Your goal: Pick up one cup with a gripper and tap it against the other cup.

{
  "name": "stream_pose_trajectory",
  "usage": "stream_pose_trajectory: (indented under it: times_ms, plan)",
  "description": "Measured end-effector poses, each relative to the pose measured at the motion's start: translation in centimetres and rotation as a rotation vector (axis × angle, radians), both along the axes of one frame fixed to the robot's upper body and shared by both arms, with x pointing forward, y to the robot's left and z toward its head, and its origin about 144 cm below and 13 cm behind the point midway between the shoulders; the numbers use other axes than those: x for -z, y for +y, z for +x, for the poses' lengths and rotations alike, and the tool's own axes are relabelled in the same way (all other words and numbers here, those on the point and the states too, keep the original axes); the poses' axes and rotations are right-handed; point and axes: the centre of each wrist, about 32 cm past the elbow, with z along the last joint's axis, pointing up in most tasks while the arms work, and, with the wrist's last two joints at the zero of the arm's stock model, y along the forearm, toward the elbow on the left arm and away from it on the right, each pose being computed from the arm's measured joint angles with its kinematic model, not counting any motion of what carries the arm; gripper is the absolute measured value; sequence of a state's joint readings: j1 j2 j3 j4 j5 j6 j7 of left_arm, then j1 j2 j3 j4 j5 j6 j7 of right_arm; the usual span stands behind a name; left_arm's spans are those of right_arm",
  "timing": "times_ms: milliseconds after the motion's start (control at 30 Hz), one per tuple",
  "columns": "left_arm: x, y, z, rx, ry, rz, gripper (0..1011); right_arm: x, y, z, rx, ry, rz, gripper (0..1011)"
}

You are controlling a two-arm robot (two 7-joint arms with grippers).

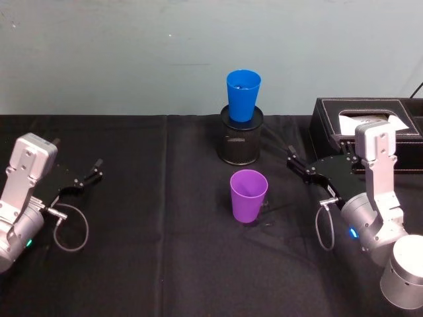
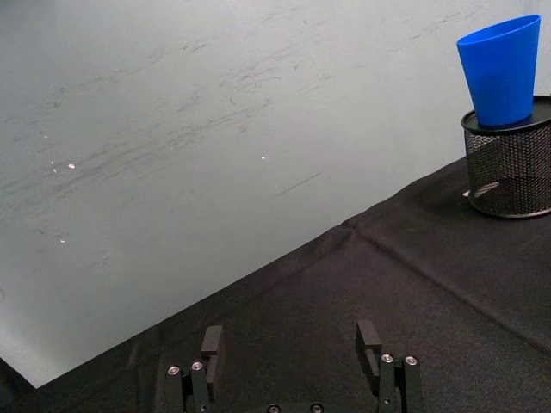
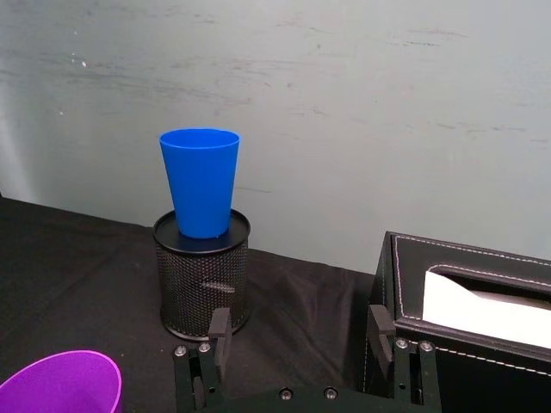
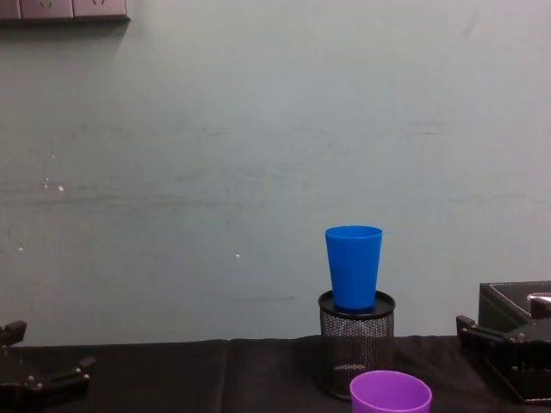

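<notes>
Centrally, the purple cup (image 1: 248, 195) stands upright and free on the black tablecloth (image 1: 158, 264), rim up, nothing touching it. Just behind it the blue cup (image 1: 242, 95) sits upright on the flat, closed top of an upturned black mesh pen holder (image 1: 241, 140), near the pale wall (image 1: 132, 53). Right gripper (image 1: 293, 162) hovers low over the cloth to the right of the purple cup, apart from it, fingers spread and gripping nothing; in the right wrist view its fingers (image 3: 219, 331) stand wide with bare cloth between them. Behind this arm is a black tissue box (image 1: 390, 109). Left gripper (image 1: 86, 177) rests far on the left, well apart from both cups, fingers likewise parted and holding nothing.
</notes>
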State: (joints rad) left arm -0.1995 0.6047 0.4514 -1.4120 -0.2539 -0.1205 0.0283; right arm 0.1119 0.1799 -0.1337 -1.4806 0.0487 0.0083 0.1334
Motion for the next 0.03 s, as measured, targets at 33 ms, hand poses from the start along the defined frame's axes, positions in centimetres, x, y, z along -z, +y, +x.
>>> stream_pose_trajectory:
  times_ms: [33]
  plan:
    - [0.0, 0.0, 0.0, 0.0, 0.0, 0.0, 1000, 0.0, 0.0, 0.0, 0.0, 0.0, 0.0, 1003]
